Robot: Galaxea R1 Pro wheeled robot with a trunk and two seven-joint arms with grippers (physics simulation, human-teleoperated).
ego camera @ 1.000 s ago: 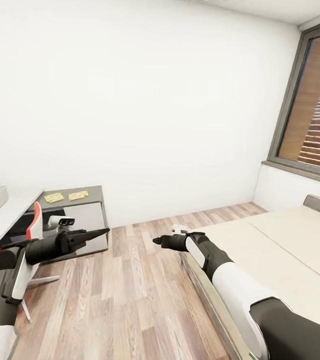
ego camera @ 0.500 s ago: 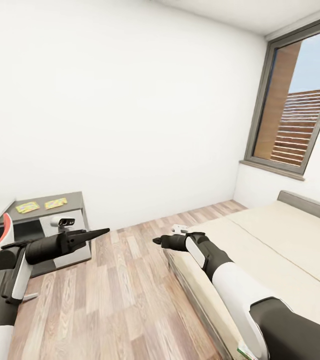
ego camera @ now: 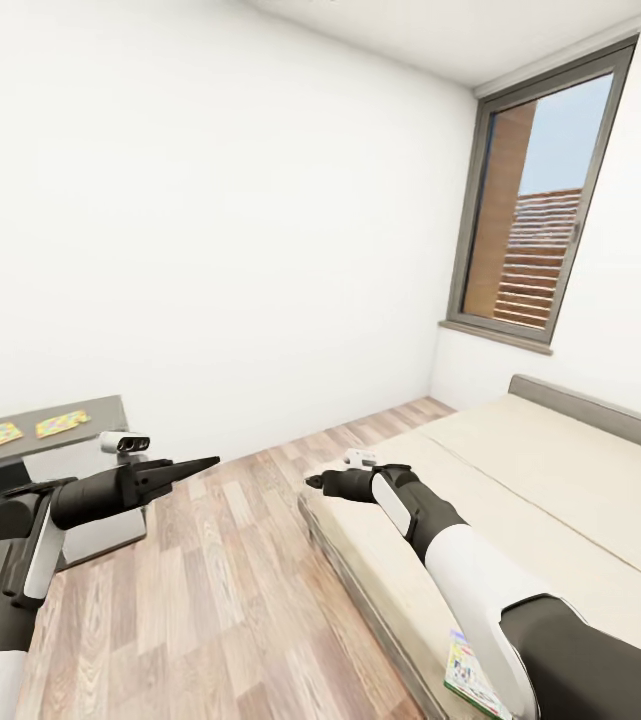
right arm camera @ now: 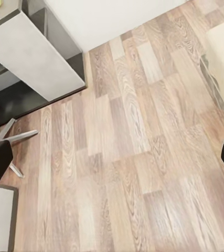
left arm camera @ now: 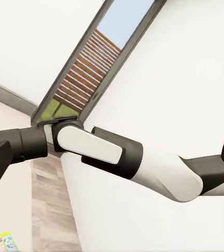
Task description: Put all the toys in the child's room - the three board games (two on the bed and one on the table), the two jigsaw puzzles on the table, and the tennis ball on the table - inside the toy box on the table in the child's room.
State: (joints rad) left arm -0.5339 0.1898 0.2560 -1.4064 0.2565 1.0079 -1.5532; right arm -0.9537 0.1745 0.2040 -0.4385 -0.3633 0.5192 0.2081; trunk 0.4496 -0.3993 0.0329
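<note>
Robot's turning to its right mid-room with both arms stuck out in front of it over the wood floor (ego camera: 230, 590). The left gripper (ego camera: 205, 462) tapers to a dark point, fingers spread wide apart with nothing between them. The right gripper (ego camera: 312, 482) is a stubby dark tip and honestly I can't tell if it's spread or closed from the head view; in the right wrist view just the dark finger ends show at the frame edges, wide apart, with bare planks between them, so it seems spread and it's holding nothing. The bed (ego camera: 560, 480), beige mattress with grey frame, runs off beyond the right gripper and under that arm, and one board game (ego camera: 472, 672) lies flat on the mattress near its edge, back by the right elbow, well behind the gripper; a corner of the same colourful box (left arm camera: 0, 243) peeks into the left wrist view. Way off to the outside of the left gripper, the two jigsaw puzzles (ego camera: 25, 430) lie side by side, flat on the grey table (ego camera: 80, 412) against the white wall. A tall grey-framed window (ego camera: 535, 215) sits past the bed's far end.
</note>
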